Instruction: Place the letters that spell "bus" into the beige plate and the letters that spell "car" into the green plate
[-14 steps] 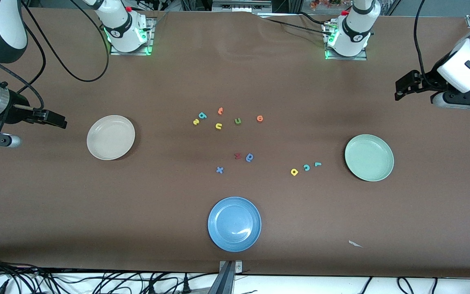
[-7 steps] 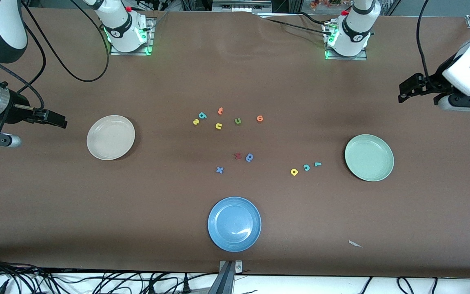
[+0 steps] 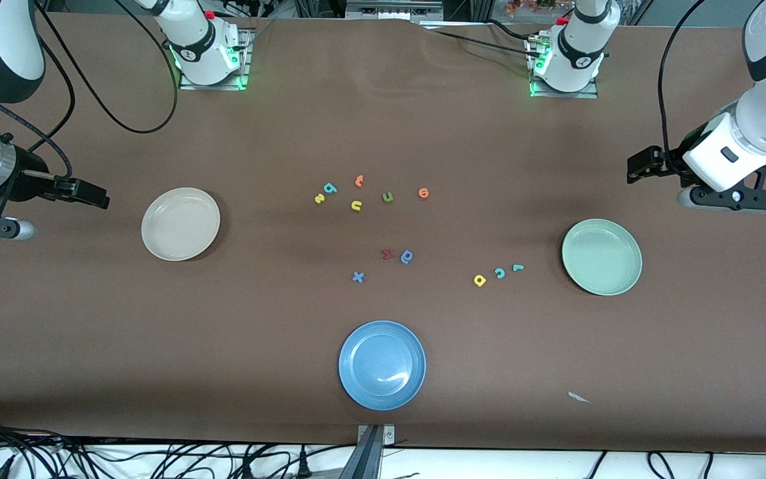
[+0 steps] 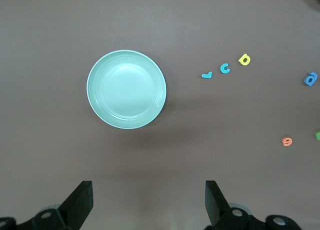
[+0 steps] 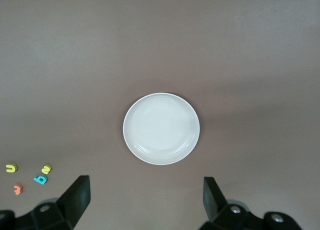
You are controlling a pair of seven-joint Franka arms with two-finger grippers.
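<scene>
1. The letters that spell "car" lie in a short row on the surface, just beside the green plate (image 3: pixel 602 257) and toward the middle from it: the teal "r" (image 3: pixel 518 268) closest to the plate, then the teal "c" (image 3: pixel 500 272), then the yellow "a" (image 3: pixel 479 280). None of them has moved over the last second, and the green plate is empty.

2. The letters that spell "bus" sit in the cluster near the middle of the surface: the teal "b" (image 3: pixel 330 188), the yellow "s" (image 3: pixel 319 198) touching or nearly touching it, and the yellow "u" (image 3: pixel 356 205) a little nearer the front camera. The beige plate (image 3: pixel 180 223), toward the right arm's end, is also empty.

3. The one change is the left arm. Its left hand (image 3: pixel 642 166), jaws spread wide and holding nothing, has swung inward from the end of the surface and now hangs over bare surface not far from the green plate. Its wrist camera looks down on that plate and the "car" row.

4. The right hand (image 3: pixel 87 193) waits over the surface beside the beige plate, where it was a second ago, jaws wide and empty.

5. Judged from this, sorting has not begun: all six letters are still to be placed. The left arm seems to be starting toward the "car" letters, probably the "r" first.

6. The green "u" (image 3: pixel 387 197), the orange letters (image 3: pixel 423 193) and the blue plate (image 3: pixel 382 365) are distractors and lie undisturbed.
</scene>
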